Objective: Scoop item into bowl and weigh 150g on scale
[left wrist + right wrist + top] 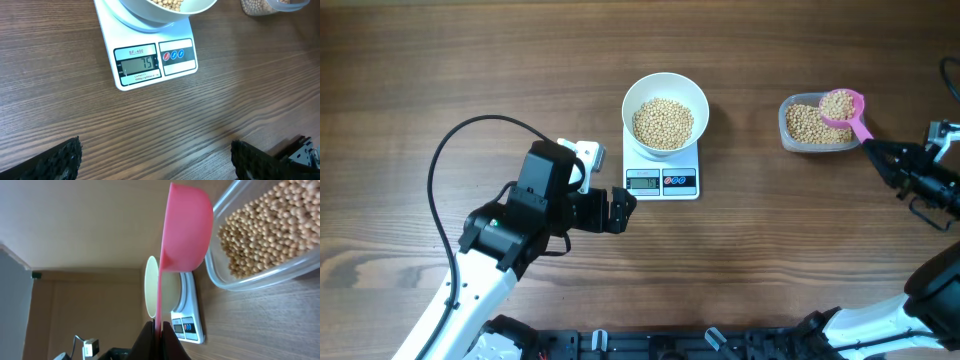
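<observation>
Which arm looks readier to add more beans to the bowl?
Right. The right end effector grips the pink scoop, heaped with beans above the tub; the left end effector is open and empty beside the scale, which shows 75.

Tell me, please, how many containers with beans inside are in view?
3. The white bowl stands on the scale, in the middle. The clear tub is to its right. The pink scoop, held by the right gripper, is over the tub's edge. None seems hidden.
</observation>
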Robot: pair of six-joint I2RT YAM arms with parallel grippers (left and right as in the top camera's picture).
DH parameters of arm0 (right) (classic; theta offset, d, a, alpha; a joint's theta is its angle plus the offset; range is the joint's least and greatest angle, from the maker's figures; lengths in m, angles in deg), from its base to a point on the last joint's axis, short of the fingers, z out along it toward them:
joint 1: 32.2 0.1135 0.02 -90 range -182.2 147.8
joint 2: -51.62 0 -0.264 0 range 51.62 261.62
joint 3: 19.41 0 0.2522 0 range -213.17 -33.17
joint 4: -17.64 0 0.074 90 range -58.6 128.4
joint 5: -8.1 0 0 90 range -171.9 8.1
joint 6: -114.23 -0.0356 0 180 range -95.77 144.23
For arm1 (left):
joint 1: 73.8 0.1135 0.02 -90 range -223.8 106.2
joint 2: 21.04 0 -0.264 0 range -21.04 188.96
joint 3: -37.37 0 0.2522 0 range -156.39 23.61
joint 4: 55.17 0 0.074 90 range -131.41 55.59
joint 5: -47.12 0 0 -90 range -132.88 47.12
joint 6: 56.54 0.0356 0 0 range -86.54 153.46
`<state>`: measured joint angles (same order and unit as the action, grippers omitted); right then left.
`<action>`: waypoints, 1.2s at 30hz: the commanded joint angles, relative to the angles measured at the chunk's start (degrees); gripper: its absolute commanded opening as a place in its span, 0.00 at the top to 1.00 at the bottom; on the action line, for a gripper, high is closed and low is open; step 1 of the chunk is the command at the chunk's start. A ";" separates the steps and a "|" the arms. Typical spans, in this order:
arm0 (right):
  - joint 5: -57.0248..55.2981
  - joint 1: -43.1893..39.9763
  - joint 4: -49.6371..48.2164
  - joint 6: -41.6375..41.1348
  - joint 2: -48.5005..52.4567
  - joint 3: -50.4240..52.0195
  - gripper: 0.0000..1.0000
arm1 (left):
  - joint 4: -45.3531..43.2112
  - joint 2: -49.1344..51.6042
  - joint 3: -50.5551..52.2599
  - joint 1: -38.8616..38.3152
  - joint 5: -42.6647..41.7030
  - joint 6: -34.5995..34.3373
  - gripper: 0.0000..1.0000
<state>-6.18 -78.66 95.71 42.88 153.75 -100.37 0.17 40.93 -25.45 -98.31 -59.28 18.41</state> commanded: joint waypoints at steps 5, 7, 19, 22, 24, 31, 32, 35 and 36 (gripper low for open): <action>12.79 7.93 0.90 3.67 0.79 0.13 0.96 | -0.17 0.13 -0.57 0.37 -0.50 1.18 0.00; 15.02 10.75 0.87 3.67 0.79 0.13 0.96 | -0.17 0.13 -0.57 0.37 -0.50 1.18 0.00; 11.63 30.38 -14.14 -16.11 0.68 -0.42 0.96 | -0.17 0.13 -0.57 0.37 -0.50 1.18 0.00; 7.93 34.14 -22.62 -25.46 -0.28 -0.42 0.96 | -0.17 0.13 -0.57 0.37 -0.50 1.18 0.00; 6.05 36.44 -29.86 -32.87 -1.75 -0.42 0.96 | -0.17 0.13 -0.57 0.37 -0.50 1.18 0.00; -12.46 43.91 -41.35 -39.26 -8.90 -0.42 0.96 | -0.17 0.13 -0.57 0.37 -0.50 1.18 0.00; -14.62 44.87 -41.29 -37.81 -9.62 -0.42 0.96 | -0.17 0.13 -0.57 0.37 -0.50 1.16 0.00; -18.43 46.99 -40.96 -33.77 -11.28 -0.42 0.96 | -0.17 0.13 -0.57 0.37 -0.50 1.18 0.00; -19.87 47.67 -40.96 -32.65 -11.80 -0.42 0.96 | -0.17 0.13 -0.57 0.37 -0.50 1.18 0.00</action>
<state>-19.68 -32.49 54.89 6.36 144.24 -100.11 0.17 40.93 -25.45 -98.31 -59.28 18.41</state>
